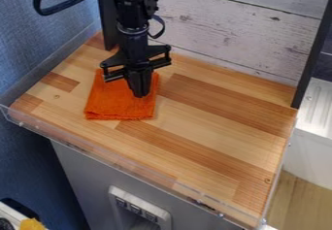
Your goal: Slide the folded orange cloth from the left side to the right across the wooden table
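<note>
wooden counter (207, 122), pale plank wall (227, 35) behind it at one o'clock. toward the counter's ten o'clock lies a folded orange cloth (107, 100); the black gripper (140, 94) is narrow, low at the cloth's three o'clock side; whether it pinches fabric, i cannot tell.

my arm (129, 3): in from top edge, left of centre | wrist (134, 41): below it, nearly upright | my gripper (140, 94): hanging, pointed down | my jaws: drawn together, tips lowest
</note>
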Robot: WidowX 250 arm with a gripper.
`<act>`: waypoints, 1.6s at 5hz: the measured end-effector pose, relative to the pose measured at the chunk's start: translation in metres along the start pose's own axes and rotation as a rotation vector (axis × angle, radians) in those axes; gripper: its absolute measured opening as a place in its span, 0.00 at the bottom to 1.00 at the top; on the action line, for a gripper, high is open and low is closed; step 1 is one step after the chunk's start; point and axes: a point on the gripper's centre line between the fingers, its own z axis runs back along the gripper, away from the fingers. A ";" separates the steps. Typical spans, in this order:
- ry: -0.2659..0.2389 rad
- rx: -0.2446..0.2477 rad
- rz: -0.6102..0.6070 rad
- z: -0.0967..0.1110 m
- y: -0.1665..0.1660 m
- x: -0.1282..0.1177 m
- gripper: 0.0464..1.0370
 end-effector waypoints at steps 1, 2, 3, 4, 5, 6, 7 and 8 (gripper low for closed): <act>-0.002 0.008 0.006 -0.001 0.002 0.001 0.01; 0.025 0.036 0.002 -0.010 0.003 -0.001 0.01; 0.043 0.057 -0.004 -0.020 0.004 -0.002 0.01; 0.050 0.054 -0.021 -0.022 0.001 0.000 0.01; 0.068 0.043 -0.087 -0.022 -0.006 0.002 0.01; 0.084 0.029 -0.222 -0.022 -0.022 -0.007 0.01; 0.098 0.014 -0.378 -0.021 -0.037 -0.022 0.01; 0.105 -0.006 -0.531 -0.021 -0.052 -0.036 0.01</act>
